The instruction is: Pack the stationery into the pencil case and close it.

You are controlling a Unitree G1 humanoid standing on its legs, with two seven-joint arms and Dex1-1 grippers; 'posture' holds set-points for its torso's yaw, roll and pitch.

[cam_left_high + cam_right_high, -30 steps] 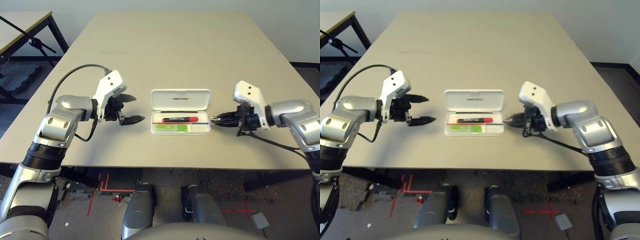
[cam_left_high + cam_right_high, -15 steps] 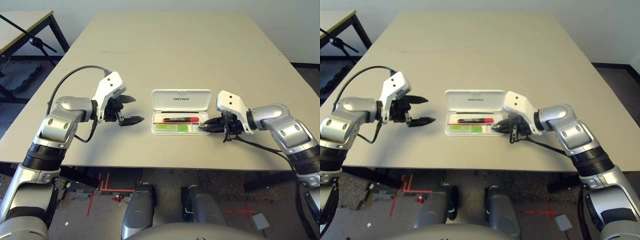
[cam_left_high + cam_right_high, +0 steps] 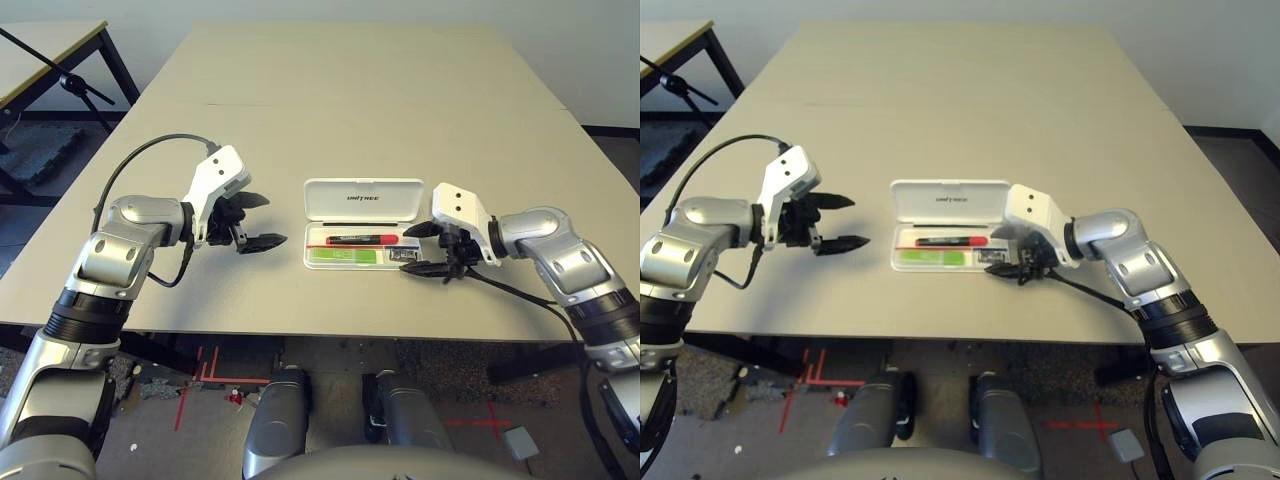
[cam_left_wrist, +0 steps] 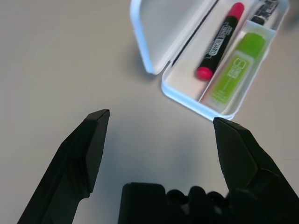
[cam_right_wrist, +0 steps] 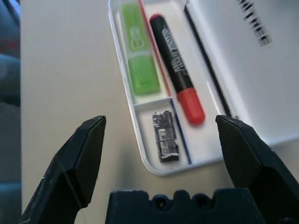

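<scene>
Both grippers, left and right, are wide open and hold nothing; marker, highlighter and dark piece lie inside open pencil case, near worktop's front edge.

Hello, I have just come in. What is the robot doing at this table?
It is packing a pencil case. The highlighter, the marker and a small dark piece lie inside. The right gripper is open at the case, the left gripper open beside it. Neither holds anything; the lid is not yet closed.
</scene>
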